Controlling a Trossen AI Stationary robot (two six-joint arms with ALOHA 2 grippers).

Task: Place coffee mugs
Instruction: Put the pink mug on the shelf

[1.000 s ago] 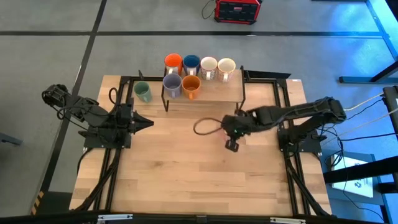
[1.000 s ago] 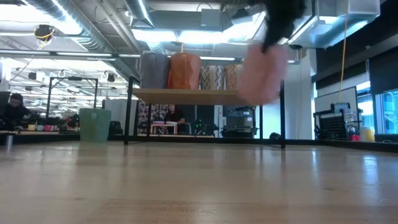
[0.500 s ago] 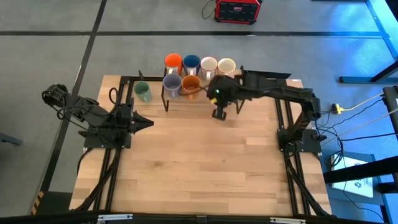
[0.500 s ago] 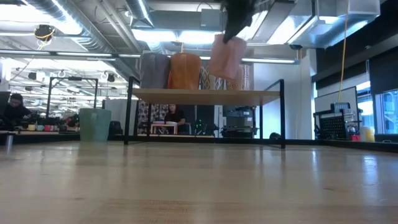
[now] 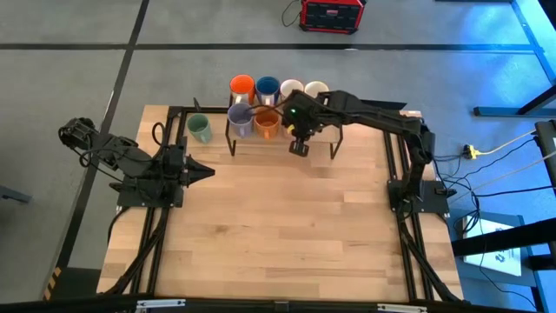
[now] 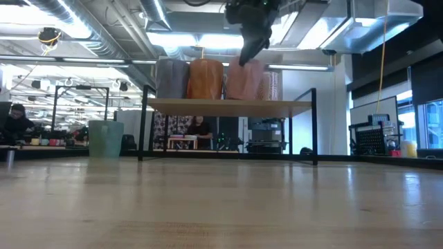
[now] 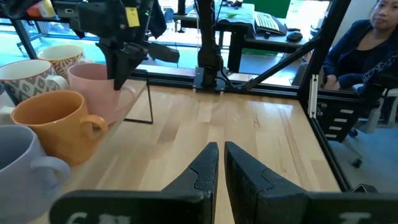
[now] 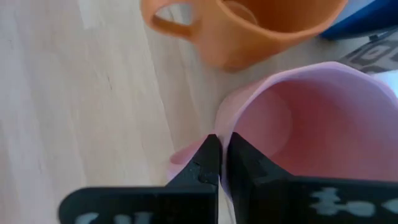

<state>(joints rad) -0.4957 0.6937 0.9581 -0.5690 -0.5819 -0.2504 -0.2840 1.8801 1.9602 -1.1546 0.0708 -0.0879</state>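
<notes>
Right gripper [image 8: 217, 163] pinches my pink mug [image 8: 305, 124] by its rim on the shelf [image 6: 228, 106], just beside the amber mug [image 8: 249, 25]. The left wrist view shows patterned white mugs [image 7: 25, 71] behind.

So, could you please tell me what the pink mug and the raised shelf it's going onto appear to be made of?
The pink mug, its rim pinched by the right gripper, looks like glazed ceramic: a thick wall with a smooth, softly shiny inside. The raised shelf seems to be a pale wooden board with visible grain, carried on thin black legs, probably metal.
</notes>
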